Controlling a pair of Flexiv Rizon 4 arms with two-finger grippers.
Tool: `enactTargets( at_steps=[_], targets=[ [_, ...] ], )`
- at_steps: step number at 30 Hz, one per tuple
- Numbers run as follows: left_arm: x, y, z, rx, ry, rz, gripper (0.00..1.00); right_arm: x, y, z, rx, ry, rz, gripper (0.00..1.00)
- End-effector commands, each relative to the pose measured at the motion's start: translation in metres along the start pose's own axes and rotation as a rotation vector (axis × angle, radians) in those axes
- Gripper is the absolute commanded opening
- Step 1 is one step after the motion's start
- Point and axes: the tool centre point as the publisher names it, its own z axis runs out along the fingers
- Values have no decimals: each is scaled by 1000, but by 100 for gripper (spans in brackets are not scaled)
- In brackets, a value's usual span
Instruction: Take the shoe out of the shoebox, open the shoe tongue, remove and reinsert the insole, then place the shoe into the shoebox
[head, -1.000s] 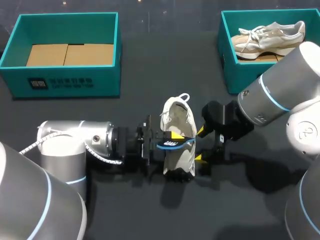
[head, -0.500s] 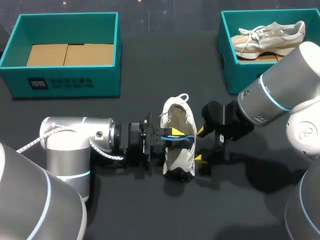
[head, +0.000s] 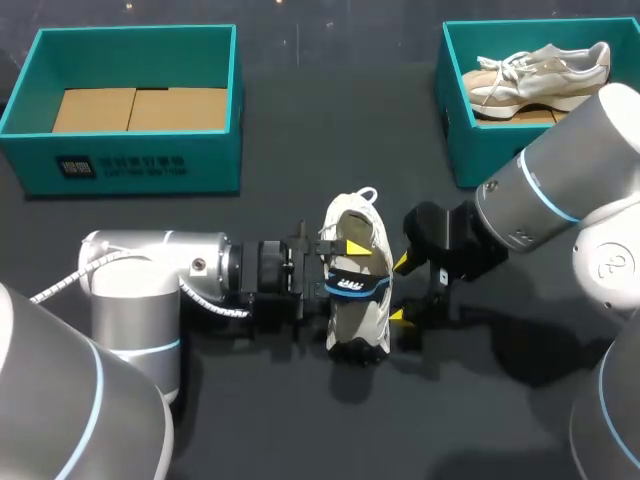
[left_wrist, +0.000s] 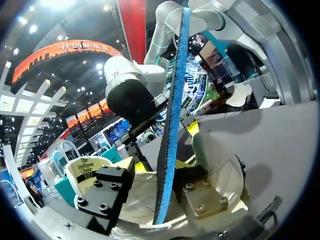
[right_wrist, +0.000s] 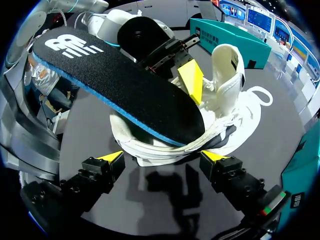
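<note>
A white shoe (head: 358, 318) (right_wrist: 227, 112) stands on the black table, heel end toward the front. A black insole with a blue edge (head: 358, 285) (right_wrist: 125, 90) lies across its opening, one end in the shoe. My left gripper (head: 352, 265) (left_wrist: 157, 166) comes in from the left over the shoe. Its fingers (left_wrist: 107, 185) stand apart around the insole (left_wrist: 170, 120), with a gap on one side, so it is open. My right gripper (head: 400, 290) (right_wrist: 162, 157) is wide open against the shoe's right side, one tip toward each end.
A teal box (head: 460, 140) at the back right holds a second pale shoe (head: 540, 75). Another teal box (head: 130, 165) at the back left shows only its cardboard floor. Bare black table lies in front of the shoe.
My left gripper's fingers have parted, one yellow tip now farther back. The insole has turned from edge-up to lying flatter across the shoe. The right arm has not moved.
</note>
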Motion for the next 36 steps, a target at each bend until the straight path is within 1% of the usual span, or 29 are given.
enactTargets(
  at_steps=[1,7,11,13,14,15,16,17,23,25,26,28,32,36],
  targets=[
    [2,-19,-4,-33,-19,8,45,1,0,0,-1,-2,0,100],
    [1,-34,-3,-129,-17,14,44,1,0,0,-1,-2,0,100],
    [4,-38,0,-160,0,-1,42,1,0,0,-1,-2,0,100],
    [6,-38,1,-174,12,-3,40,1,0,0,-1,-2,0,100],
    [6,-38,2,-176,14,-3,35,1,0,0,-1,-2,0,100],
    [6,-37,3,-180,17,-1,27,1,0,0,-1,-2,0,100],
    [7,-36,3,-182,20,1,6,1,0,0,-1,-2,0,100],
    [8,-35,3,-185,24,4,0,1,0,0,-1,-2,0,100],
    [9,-19,1,-191,41,43,0,1,0,0,-1,-2,0,100],
    [8,-13,0,-176,45,54,0,1,0,0,-1,-2,0,100],
    [7,-10,-1,-191,39,66,0,1,0,0,-1,-2,0,100],
    [7,-6,-1,-187,43,67,0,1,0,0,-1,-2,0,100],
    [5,1,-1,-206,41,84,0,1,0,0,-1,-2,0,100],
    [3,12,0,-226,45,92,0,1,0,0,-1,-2,0,100]
  ],
)
